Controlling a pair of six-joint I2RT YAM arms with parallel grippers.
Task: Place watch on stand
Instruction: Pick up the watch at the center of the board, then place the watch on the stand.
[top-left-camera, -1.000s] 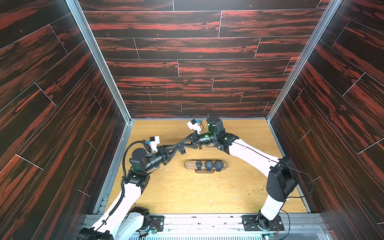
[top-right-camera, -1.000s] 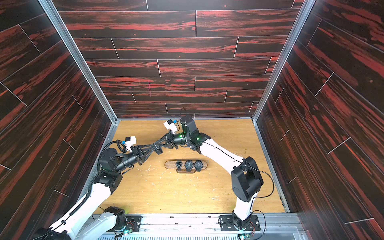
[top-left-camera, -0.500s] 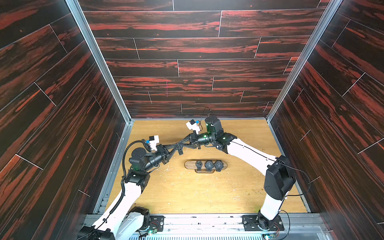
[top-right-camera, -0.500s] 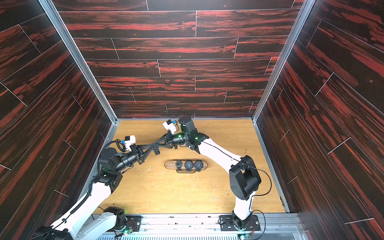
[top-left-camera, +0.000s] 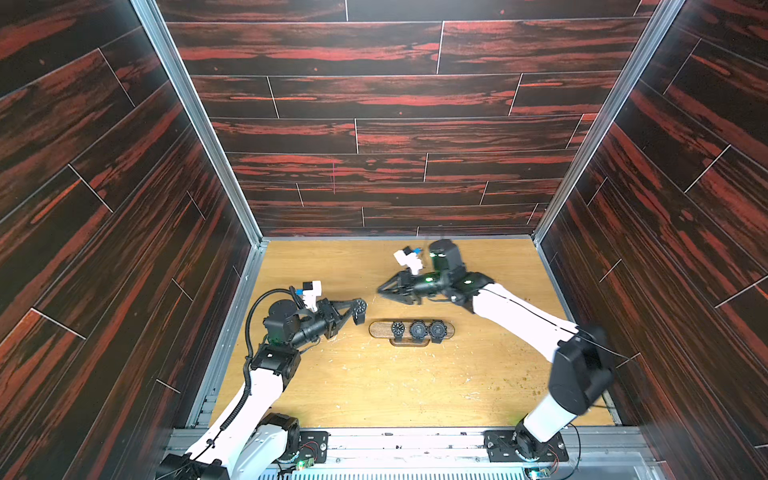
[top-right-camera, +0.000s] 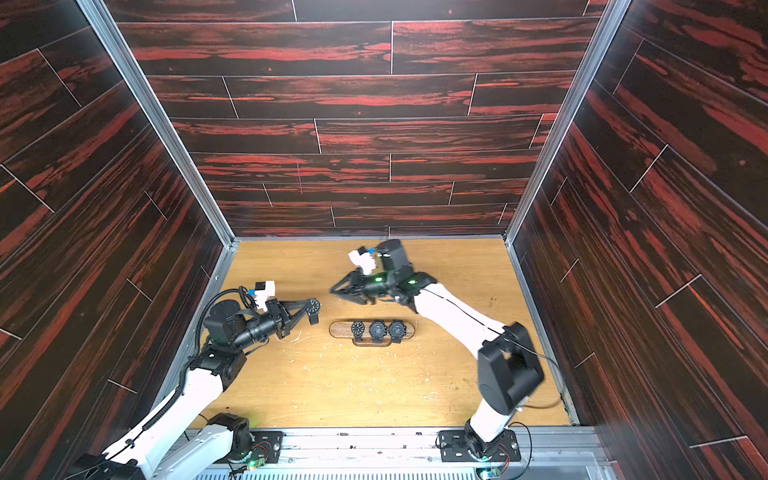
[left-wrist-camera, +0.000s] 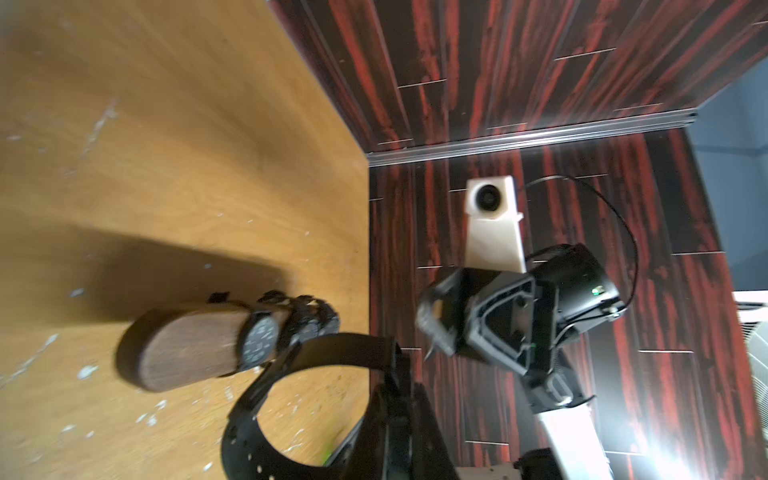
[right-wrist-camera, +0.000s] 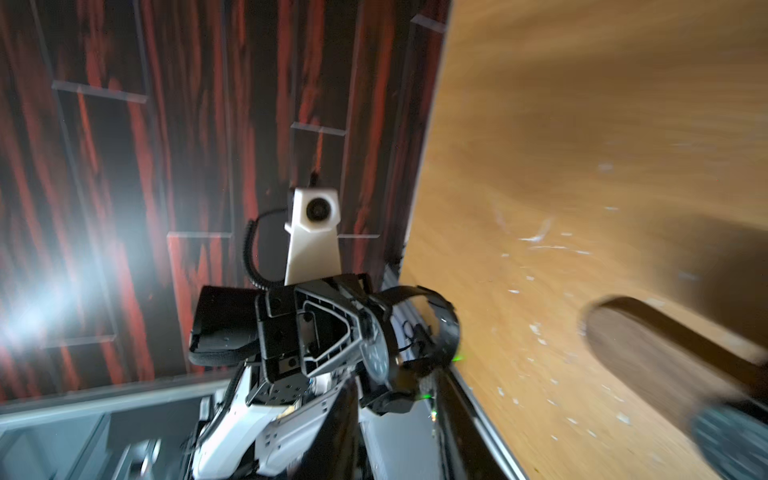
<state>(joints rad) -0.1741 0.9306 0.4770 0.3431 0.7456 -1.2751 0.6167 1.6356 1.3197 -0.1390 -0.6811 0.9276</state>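
Note:
My left gripper (top-left-camera: 358, 310) is shut on a black watch (top-left-camera: 360, 308) and holds it in the air just left of the stand (top-left-camera: 379, 330), a dark-brown wooden bar on an oval base. In the left wrist view the watch's strap (left-wrist-camera: 332, 353) loops out from my left gripper (left-wrist-camera: 397, 386), with the stand's bare end (left-wrist-camera: 187, 345) behind it. My right gripper (top-left-camera: 380, 291) hangs open and empty behind the stand, apart from the watch. The right wrist view shows the watch face (right-wrist-camera: 376, 357) in the left gripper, beyond my right gripper's (right-wrist-camera: 399, 436) parted fingers.
Three black watches (top-left-camera: 417, 329) sit side by side on the stand's middle and right part in both top views (top-right-camera: 377, 329). The tan wooden floor (top-left-camera: 374, 386) is boxed in by dark red-streaked walls on three sides, with a metal rail at the front.
Both grippers met at the watch before. The right gripper has opened and drawn back to the right. The left gripper has shut on the watch and keeps it.

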